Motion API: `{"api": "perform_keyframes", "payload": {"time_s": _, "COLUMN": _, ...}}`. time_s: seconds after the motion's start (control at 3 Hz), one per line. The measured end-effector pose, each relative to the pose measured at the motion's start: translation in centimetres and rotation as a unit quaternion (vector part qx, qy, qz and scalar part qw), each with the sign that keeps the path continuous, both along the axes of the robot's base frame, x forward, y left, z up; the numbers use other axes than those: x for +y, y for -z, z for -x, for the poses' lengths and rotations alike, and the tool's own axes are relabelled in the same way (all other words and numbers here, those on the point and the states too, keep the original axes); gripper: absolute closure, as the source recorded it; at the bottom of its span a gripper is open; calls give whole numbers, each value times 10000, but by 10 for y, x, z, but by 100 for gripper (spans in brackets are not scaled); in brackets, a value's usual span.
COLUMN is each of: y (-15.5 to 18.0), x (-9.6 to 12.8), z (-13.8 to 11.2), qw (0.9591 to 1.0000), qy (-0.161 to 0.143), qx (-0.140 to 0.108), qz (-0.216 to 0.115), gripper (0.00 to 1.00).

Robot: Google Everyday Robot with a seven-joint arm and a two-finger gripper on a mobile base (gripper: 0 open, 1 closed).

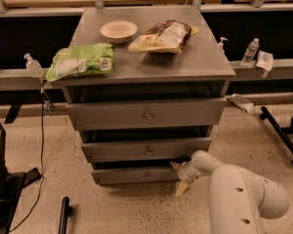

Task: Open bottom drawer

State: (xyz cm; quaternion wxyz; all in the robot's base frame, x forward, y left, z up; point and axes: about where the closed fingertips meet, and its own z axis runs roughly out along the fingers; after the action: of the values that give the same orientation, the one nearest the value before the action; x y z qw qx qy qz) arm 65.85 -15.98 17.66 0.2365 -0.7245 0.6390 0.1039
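— Three drawers in one grey cabinet point(210, 67), stacked. Which one for the job?
— Bottom drawer point(122, 176), lowest of the stack, just above the speckled floor point(117, 208). Long axis left to right, flat front facing the camera, one small round knob point(147, 175) at the centre.
— And the other two?
— Middle drawer point(117, 151) directly above, top drawer point(107, 115) above that. One centre knob each, fronts facing the same way.
— Gripper?
— One gripper point(178, 177), at the right end of the bottom drawer's front, well right of the knob, on a bulky white arm point(244, 199) reaching in from the lower right. Fingers spread: one pale tip point(175, 165) up by the drawer's top edge, the other down towards the floor. Cannot tell whether touching the drawer.
— On the cabinet top?
— One cream bowl point(118, 30) at the back, one green bag point(80, 61) at the front left corner, one brown and yellow bag point(163, 35) just right of the bowl.
— Around?
— One pump bottle point(33, 65) on the left ledge, one water bottle point(250, 51) on the right ledge. Black stand point(0, 179) and cable on the floor at left. In the way at the drawer's front: the gripper and arm, at the right end.
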Motion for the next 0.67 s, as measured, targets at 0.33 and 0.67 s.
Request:
{"api": "perform_keyframes", "payload": {"time_s": 0.33, "y": 12, "x": -10, "z": -6, "qw": 9998, "qy": 110, "qx": 72, "qz": 155, "gripper": 4}}
{"api": "perform_keyframes", "payload": {"time_s": 0.67, "y": 17, "x": -19, "z": 0, "qw": 9993, "qy": 199, "qx": 180, "qz": 269, "gripper": 5}}
